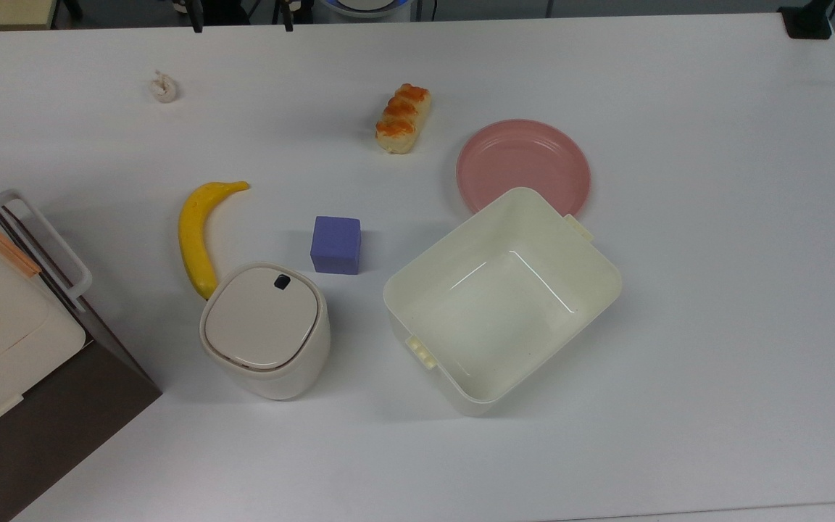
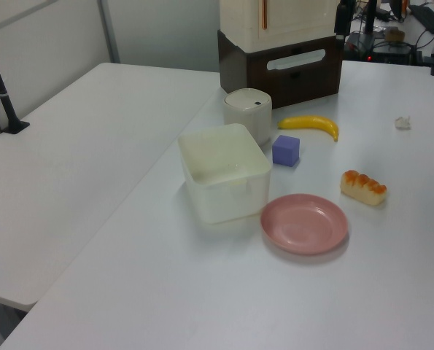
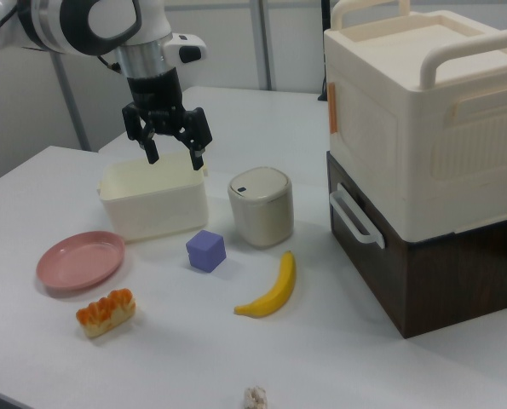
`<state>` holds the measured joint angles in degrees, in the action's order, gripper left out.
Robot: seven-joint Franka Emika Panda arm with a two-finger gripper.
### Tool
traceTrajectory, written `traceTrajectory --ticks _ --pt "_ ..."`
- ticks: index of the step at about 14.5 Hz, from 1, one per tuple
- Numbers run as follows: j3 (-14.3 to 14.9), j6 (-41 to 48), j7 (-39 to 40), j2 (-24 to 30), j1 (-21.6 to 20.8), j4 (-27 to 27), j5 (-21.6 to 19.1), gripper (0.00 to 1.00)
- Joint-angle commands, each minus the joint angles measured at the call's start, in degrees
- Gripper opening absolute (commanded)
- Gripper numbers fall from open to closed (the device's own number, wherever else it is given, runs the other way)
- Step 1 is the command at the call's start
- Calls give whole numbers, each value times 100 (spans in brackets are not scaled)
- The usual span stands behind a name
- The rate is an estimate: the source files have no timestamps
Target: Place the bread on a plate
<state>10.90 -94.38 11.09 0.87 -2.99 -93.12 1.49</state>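
The bread (image 1: 404, 118) is a pale loaf with orange-browned bumps, lying on the white table just to the top view's left of the pink plate (image 1: 523, 167). In the left view the bread (image 2: 363, 187) rests to the right of and behind the plate (image 2: 304, 223). From the right view, the bread (image 3: 106, 312) sits in front of the plate (image 3: 81, 260). My gripper (image 3: 174, 153) hangs open in the air high above the table, in front of the cream tub's far side, holding nothing.
A large cream square tub (image 1: 502, 299) stands beside the plate. A purple cube (image 1: 335, 244), a yellow banana (image 1: 200, 232), a lidded cream bin (image 1: 265, 330) and a small whitish lump (image 1: 164, 88) lie around. A cream box on a brown cabinet (image 3: 428, 162) stands at the table's end.
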Motion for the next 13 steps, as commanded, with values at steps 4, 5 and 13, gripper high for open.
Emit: traceTrajectory --ticks 4,5,13 --pt "-9 183 130 -34 61 48 -457 100" --pt "-9 200 139 -34 61 48 -457 100" --pt "-18 156 139 -25 17 -83 -457 100"
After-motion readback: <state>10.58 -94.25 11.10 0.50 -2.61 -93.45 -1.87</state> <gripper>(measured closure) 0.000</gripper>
